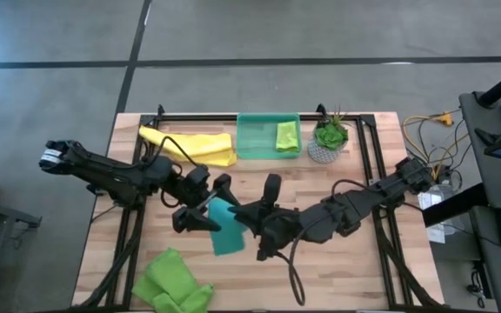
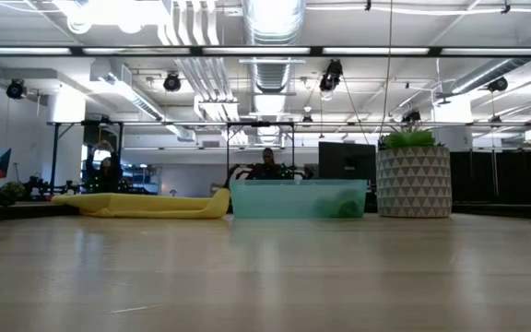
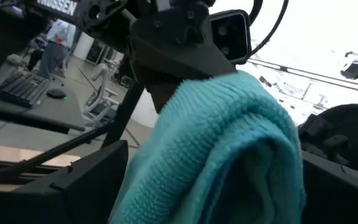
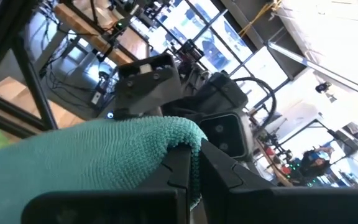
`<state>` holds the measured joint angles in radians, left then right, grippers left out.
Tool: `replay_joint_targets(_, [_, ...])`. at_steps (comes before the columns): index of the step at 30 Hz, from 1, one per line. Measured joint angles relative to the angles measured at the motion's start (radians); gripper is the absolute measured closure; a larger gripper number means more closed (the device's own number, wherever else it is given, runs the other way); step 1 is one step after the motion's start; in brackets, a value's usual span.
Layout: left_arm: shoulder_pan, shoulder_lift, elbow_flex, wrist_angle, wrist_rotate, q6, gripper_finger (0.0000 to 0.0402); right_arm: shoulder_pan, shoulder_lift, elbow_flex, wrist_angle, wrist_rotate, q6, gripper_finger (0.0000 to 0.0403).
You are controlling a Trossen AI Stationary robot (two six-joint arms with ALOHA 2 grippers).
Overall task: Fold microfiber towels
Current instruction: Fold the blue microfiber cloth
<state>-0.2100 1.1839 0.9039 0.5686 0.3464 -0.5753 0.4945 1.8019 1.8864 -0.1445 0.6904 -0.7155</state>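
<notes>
Right gripper [image 1: 249, 215] at desk centre, jaws clamped on teal towel [image 1: 225, 228]; left gripper [image 1: 205, 211] at its 9 o'clock, jaws spread wide, gripping nothing.

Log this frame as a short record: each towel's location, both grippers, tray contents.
teal towel: held up at table centre between both grippers
right gripper: fingers shut on teal towel
left gripper: fingers open, at the towel's other edge
yellow towel: lying at far edge, left of tray
tray: holds one folded green towel
loose green towel: crumpled at near left corner
plant pot: right of tray
</notes>
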Motion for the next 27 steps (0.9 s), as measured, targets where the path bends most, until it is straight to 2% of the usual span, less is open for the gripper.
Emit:
replay_joint_targets(19, [0.0,0.002,-0.015,-0.004,-0.001,-0.02,0.0029,-0.029,-0.002,0.025,0.012,0.019,0.008,0.039])
replay_joint_targets(27, [0.0,0.011,-0.037,-0.047,-0.04,-0.021,0.0029,-0.03,-0.004,0.047,0.029,0.019,0.008,0.039])
